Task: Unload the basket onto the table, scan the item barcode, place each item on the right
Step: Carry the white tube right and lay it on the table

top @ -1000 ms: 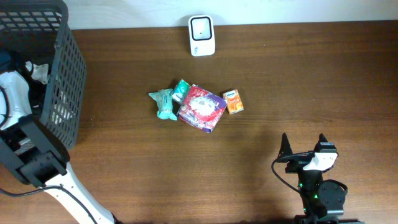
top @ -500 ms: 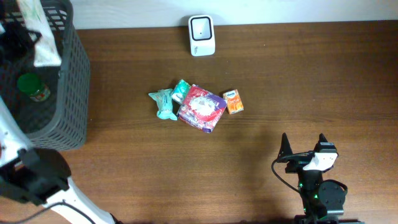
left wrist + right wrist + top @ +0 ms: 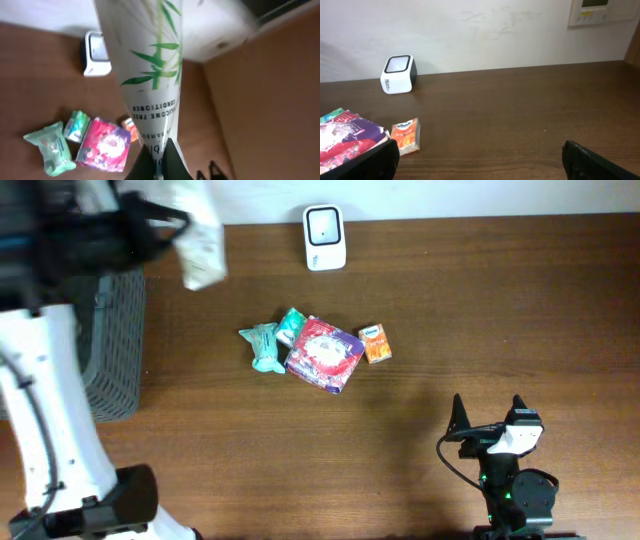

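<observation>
Overhead: the left gripper, blurred and raised over the back-left of the table, pinched a white packet near the scanner. The right gripper waited well apart at the front edge, fingers spread.

Left wrist: the packet's long axis ran straight out from the clamped fingertips. The scanner lay beyond it, to the picture's left.

Right wrist: the scanner sat far across the table, with a pink-purple packet and a small orange one in view at the left. The left arm looked much the nearer.
</observation>
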{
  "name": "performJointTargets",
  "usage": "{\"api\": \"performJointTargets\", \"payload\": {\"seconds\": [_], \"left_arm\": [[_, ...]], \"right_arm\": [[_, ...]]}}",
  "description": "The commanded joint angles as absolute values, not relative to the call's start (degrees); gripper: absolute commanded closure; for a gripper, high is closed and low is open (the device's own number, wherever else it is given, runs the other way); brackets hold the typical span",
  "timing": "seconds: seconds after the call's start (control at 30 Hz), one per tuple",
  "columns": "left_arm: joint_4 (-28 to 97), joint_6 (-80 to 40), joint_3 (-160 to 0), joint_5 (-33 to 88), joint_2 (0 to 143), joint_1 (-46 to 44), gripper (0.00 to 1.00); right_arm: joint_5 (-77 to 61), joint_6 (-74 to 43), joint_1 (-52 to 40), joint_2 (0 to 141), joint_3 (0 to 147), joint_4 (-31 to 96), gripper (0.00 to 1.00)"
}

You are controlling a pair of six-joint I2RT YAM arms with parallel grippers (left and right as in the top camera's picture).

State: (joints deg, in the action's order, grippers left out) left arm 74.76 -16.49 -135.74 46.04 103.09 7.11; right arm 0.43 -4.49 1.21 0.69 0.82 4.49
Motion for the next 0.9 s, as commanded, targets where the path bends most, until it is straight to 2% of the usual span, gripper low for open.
{"api": "performJointTargets", "payload": {"seconds": [0.0,0.1,0.13,0.33,0.53,0.7,0.8,0.87], "left_arm": [[72.88,-16.84,-129.49,27.68,101.67,-7.53,1.0],[68.01,-30.89,-121.36,13.47,102.74,-19.11,1.0],[66.19,-34.13,-119.46,12.14,103.33,-21.47,1.0],[48.34,-36.4,-113.43,11.51,115.09,-34.76,1.0],[38.3,-37.17,-113.43,11.53,128.35,-40.69,1.0],[34.5,-43.94,-113.43,6.98,133.19,-41.36,1.0],[34.3,-43.86,-113.45,7.62,134.1,-41.36,0.62],[34.09,-42.46,-115.28,12.75,133.86,-40.77,0.48]], "right_arm": [[0.89,-4.49,1.52,0.36,0.32,4.67,0.01],[0.89,-4.49,1.52,0.36,0.32,4.67,0.01],[0.89,-4.49,1.52,0.36,0.32,4.67,0.01],[0.89,-4.49,1.52,0.36,0.32,4.67,0.01],[0.89,-4.49,1.52,0.36,0.32,4.67,0.01],[0.89,-4.49,1.52,0.36,0.32,4.67,0.01],[0.89,-4.49,1.52,0.36,0.32,4.67,0.01],[0.89,-4.49,1.52,0.36,0.32,4.67,0.01]]}}
